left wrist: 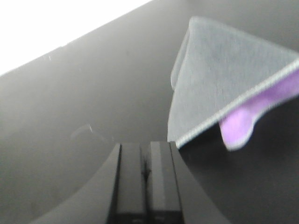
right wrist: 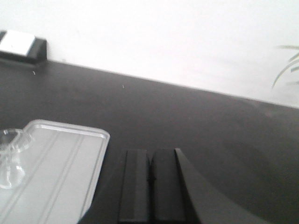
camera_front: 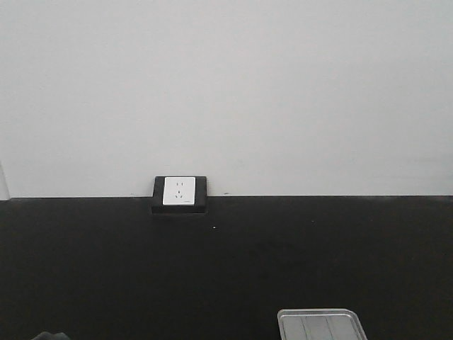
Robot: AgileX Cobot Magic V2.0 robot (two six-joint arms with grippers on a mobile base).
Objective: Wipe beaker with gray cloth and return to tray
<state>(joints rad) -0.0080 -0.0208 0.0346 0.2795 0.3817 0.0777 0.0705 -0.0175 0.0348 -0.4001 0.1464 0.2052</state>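
The gray cloth [left wrist: 219, 79] lies folded to a triangle on the black table, its purple underside showing at the right edge. My left gripper [left wrist: 145, 145] is shut and empty, just left of the cloth's near corner. The silver tray [right wrist: 56, 182] lies to the left of my right gripper [right wrist: 150, 151], which is shut on nothing. A clear glass beaker [right wrist: 10, 156] stands at the tray's left side, cut off by the frame edge. In the front view only the far end of the tray [camera_front: 322, 324] shows at the bottom.
A white wall socket in a black block [camera_front: 179, 193] sits at the back of the table against the white wall. Green plant leaves [right wrist: 286, 65] reach in at the far right of the right wrist view.
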